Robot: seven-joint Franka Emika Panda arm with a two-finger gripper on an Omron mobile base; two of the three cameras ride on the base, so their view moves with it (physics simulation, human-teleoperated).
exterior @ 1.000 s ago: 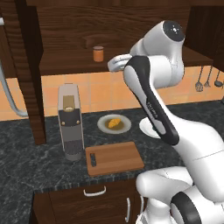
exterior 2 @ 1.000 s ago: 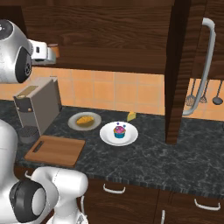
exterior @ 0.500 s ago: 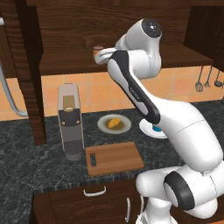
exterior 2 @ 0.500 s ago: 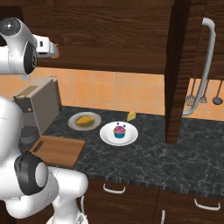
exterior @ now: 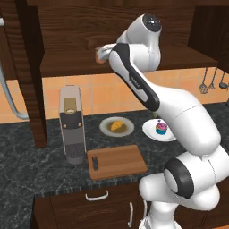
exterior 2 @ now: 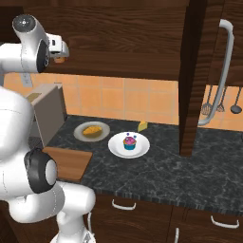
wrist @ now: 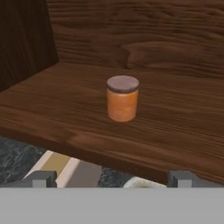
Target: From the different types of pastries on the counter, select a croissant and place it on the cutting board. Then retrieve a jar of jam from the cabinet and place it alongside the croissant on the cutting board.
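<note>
On cabinet shelf (wrist: 175, 127), upright jar (wrist: 123, 98).

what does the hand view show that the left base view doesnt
Hand view alone: the jar of jam standing upright and whole on the cabinet shelf, apart from the tool, whose tips are spread wide.

Left base view alone: the croissant on its plate, the cupcake on a white plate and the bare cutting board.

Shared: the cabinet shelf and the dark counter beneath it.
</note>
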